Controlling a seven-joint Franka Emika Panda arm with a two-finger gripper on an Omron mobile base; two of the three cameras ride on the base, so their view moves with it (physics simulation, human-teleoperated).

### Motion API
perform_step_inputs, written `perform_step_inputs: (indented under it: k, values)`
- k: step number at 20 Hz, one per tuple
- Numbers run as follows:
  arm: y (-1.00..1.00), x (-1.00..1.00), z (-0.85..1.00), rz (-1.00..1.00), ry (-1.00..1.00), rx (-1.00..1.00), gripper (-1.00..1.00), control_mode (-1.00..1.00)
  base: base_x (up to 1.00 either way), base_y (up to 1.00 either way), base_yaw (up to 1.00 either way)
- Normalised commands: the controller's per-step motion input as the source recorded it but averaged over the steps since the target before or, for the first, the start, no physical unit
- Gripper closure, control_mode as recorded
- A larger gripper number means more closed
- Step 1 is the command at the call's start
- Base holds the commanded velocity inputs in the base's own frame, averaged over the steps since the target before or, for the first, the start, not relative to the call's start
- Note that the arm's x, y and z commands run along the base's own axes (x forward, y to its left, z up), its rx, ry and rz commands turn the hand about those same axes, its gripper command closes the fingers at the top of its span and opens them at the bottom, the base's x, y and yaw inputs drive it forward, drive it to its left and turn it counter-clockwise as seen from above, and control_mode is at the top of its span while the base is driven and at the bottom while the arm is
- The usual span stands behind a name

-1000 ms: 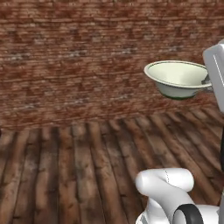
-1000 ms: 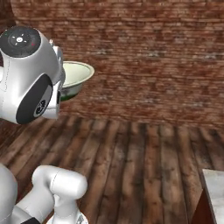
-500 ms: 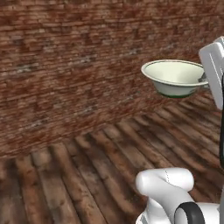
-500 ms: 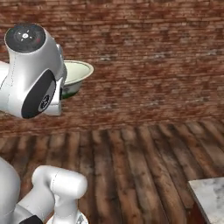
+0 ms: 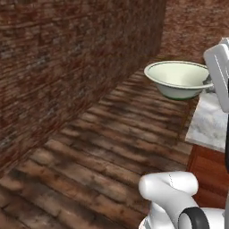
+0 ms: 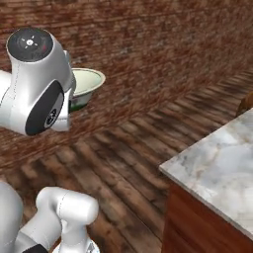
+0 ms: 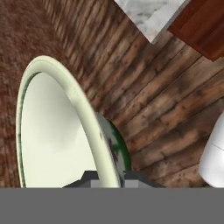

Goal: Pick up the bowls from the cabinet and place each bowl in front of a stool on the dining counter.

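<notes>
While the white arm (image 6: 37, 81) stands raised at the left of the right base view, its gripper (image 7: 106, 177) is clamped on the rim of the pale-green bowl (image 5: 179, 79), one finger inside and one outside. The bowl hangs level above the plank floor (image 5: 107, 147) at the upper right of the left base view. Beyond it lie the marble counter (image 5: 209, 123) corner and the brick wall (image 5: 58, 58).

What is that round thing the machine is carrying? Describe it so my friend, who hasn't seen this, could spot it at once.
Start at the long brick wall above the plank floor, then find the white arm. At its end the gripper pinches the rim of a bowl, held upright in the air with the marble counter nearby. It is wide, whitish pale green, with a dark green foot.
</notes>
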Motion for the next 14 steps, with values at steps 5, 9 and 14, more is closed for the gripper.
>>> perform_step_inputs:
  k: [5, 9, 14]
  values:
    - [0.0, 0.0, 0.0, 0.0, 0.0, 0.0, 1.0, 1.0, 0.33, 0.49, -0.83]
    - [0.0, 0.0, 0.0, 0.0, 0.0, 0.0, 1.0, 1.0, 0.42, 0.58, -0.79]
    - [0.0, 0.0, 0.0, 0.0, 0.0, 0.0, 1.0, 1.0, 0.35, 0.71, -0.76]
